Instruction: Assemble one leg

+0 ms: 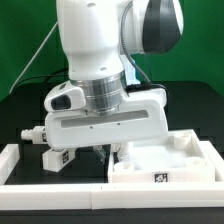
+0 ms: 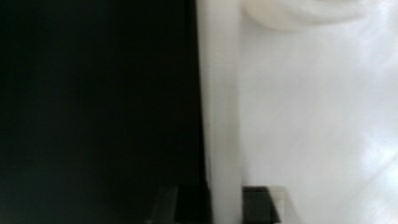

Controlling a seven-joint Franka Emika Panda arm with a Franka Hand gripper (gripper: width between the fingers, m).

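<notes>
My gripper (image 1: 103, 150) is low over the table, at the left edge of the large white tabletop (image 1: 165, 155) as the exterior view shows it. In the wrist view the gripper (image 2: 224, 203) has its two dark fingers on either side of the tabletop's thin side wall (image 2: 217, 110), pressed against it. A raised round socket (image 2: 299, 14) shows in a corner of the tabletop. One leg (image 1: 55, 157), white with a square tag, lies at the exterior view's left of the gripper. A second leg (image 1: 34, 132) lies behind it. No leg shows in the wrist view.
A white rim (image 1: 20, 160) runs along the front and left of the black table. The tabletop carries a tag (image 1: 160, 177) on its front side. A dark cable (image 1: 35, 60) hangs behind at the exterior view's left.
</notes>
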